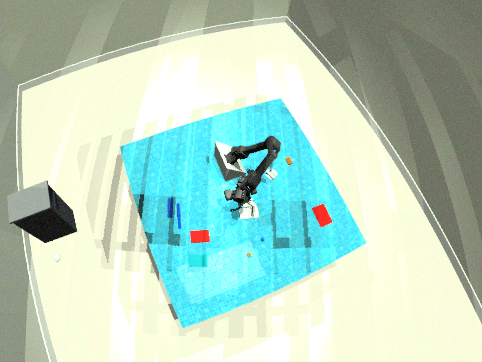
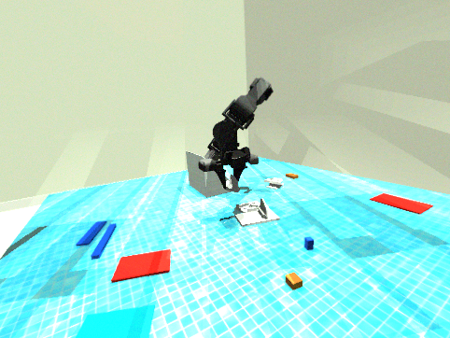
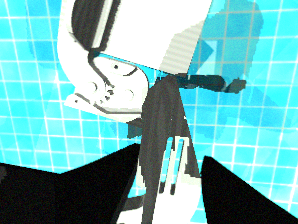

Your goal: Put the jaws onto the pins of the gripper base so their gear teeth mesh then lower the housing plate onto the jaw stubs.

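Note:
The white gripper base (image 1: pixel 248 215) (image 2: pixel 252 218) (image 3: pixel 150 25) lies flat on the blue tiled top. A jaw with a dark ribbed face (image 3: pixel 90 22) stands on it; whether its teeth mesh with anything is unclear. My gripper (image 2: pixel 233 186) (image 3: pixel 170 157) is shut on the other jaw (image 3: pixel 159 117), which has a dark ribbed side and a slotted white part. The held jaw hangs beside the base, behind it in the exterior view. A small white piece (image 1: pixel 271 174) (image 2: pixel 274 182), seemingly the housing plate, lies apart at the back right.
A pale upright panel (image 1: pixel 222 155) (image 2: pixel 202 175) stands by the arm's foot. Red plates (image 1: pixel 200 236) (image 2: pixel 401 204), blue bars (image 1: pixel 171 207) (image 2: pixel 104 240), a blue block (image 1: pixel 262 239) (image 2: pixel 309 243), orange blocks (image 1: pixel 289 161) (image 2: pixel 294 281) and a cyan plate (image 1: pixel 197 260) (image 2: pixel 117 323) lie around.

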Robot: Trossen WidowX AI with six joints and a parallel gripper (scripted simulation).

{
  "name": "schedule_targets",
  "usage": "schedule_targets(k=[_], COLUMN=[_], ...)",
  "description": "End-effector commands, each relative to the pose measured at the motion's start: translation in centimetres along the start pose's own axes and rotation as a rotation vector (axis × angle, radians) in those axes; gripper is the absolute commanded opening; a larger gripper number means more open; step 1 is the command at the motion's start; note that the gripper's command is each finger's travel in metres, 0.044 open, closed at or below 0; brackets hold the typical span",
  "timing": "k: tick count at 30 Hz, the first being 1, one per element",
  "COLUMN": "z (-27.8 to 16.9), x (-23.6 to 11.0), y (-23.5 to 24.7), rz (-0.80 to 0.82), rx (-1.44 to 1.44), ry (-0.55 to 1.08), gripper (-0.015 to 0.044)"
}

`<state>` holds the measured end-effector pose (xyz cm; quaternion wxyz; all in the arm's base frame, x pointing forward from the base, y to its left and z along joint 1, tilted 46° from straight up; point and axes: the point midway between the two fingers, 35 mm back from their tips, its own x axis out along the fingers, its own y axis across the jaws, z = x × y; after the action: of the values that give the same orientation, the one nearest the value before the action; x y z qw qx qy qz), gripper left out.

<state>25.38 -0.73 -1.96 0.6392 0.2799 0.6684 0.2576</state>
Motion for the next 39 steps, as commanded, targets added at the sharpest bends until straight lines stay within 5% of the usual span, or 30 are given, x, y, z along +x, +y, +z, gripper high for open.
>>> schedule_targets(k=[1,18,39], z=[1.3,6.4,6.4], x=[0.0,0.1,0.2], y=[0.3,2.2,2.2], rz=[0.006,0.009,0.009], rx=[0.006,0.004,0.013], ry=[0.001,0.0,0.0], gripper=[0.0134,0.0134,0.0134])
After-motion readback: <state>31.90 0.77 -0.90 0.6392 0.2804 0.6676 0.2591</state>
